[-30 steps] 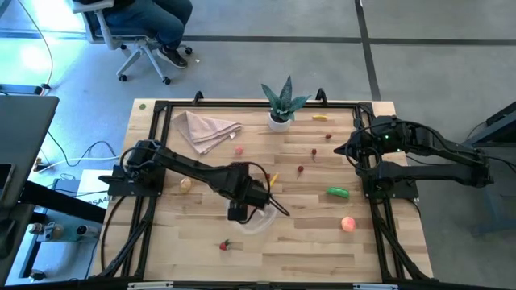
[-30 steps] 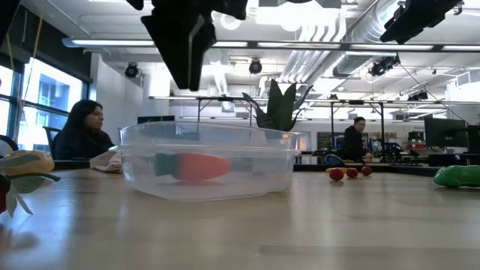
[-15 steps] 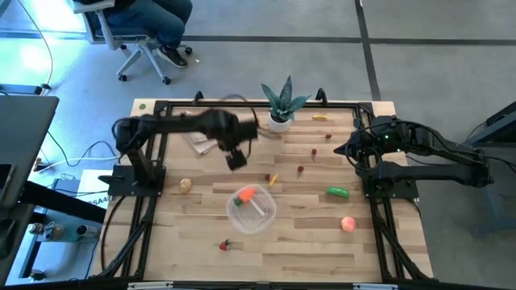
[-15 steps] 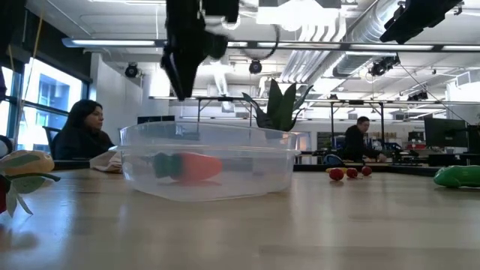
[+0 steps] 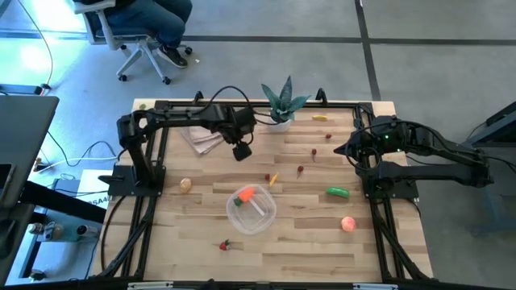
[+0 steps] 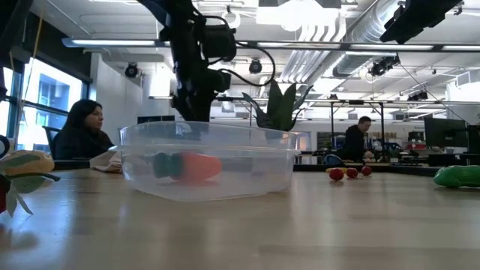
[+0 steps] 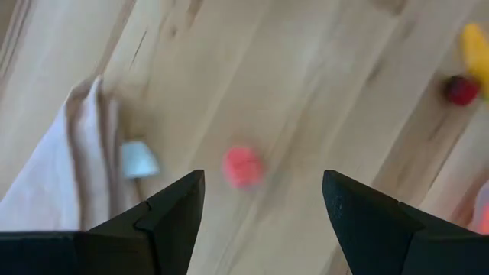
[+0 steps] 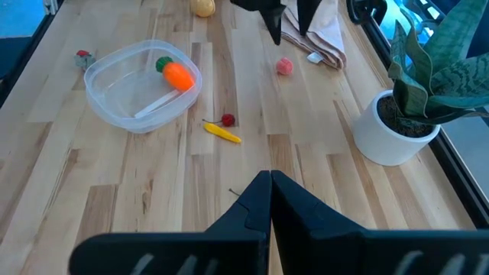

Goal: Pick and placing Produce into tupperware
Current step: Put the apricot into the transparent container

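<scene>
Left hand (image 5: 241, 151), fingers apart, above pink piece (image 7: 243, 166) beside napkin (image 5: 201, 134).

Wood table (image 5: 322, 250): tupperware (image 5: 251, 211), napkin (image 5: 203, 137), plant (image 5: 280, 105), produce (image 5: 338, 192).

Both arms are matte black, built of slim tubular links joined by chunkier rounded housings, each rising from a black base on a black tube frame. A thin black cable loops along the left arm (image 5: 189, 119), and a small green light glows on the right arm (image 5: 419, 149). The fingers (image 7: 164, 218) are dark, flat, angular wedges
</scene>
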Controlling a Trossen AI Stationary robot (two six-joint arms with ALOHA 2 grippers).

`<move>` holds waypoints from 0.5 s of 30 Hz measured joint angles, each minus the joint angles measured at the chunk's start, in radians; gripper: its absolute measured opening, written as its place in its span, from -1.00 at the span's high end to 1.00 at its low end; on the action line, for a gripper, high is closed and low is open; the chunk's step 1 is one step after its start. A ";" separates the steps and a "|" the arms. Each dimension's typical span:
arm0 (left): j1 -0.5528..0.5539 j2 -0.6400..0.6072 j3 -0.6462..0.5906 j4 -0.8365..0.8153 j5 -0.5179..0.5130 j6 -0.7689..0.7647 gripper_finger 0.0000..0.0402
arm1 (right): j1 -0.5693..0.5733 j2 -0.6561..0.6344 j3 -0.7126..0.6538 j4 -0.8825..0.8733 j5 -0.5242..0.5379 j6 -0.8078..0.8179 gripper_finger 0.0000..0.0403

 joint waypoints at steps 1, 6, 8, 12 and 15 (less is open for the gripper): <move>0.000 0.000 -0.009 0.009 0.000 0.003 -0.27 | 0.000 0.000 0.000 0.000 0.000 0.000 1.00; 0.004 0.022 -0.033 0.019 -0.021 0.005 -0.27 | 0.000 0.000 0.000 0.000 0.000 0.000 1.00; 0.000 0.037 -0.036 0.051 -0.043 0.004 -0.27 | 0.000 0.000 0.000 0.000 0.000 0.000 1.00; -0.005 0.068 -0.041 0.058 -0.058 -0.004 -0.27 | 0.000 0.000 0.000 0.000 0.000 0.000 1.00; -0.005 0.090 -0.042 0.057 -0.055 -0.009 -0.27 | 0.000 0.000 0.000 0.000 0.000 0.000 1.00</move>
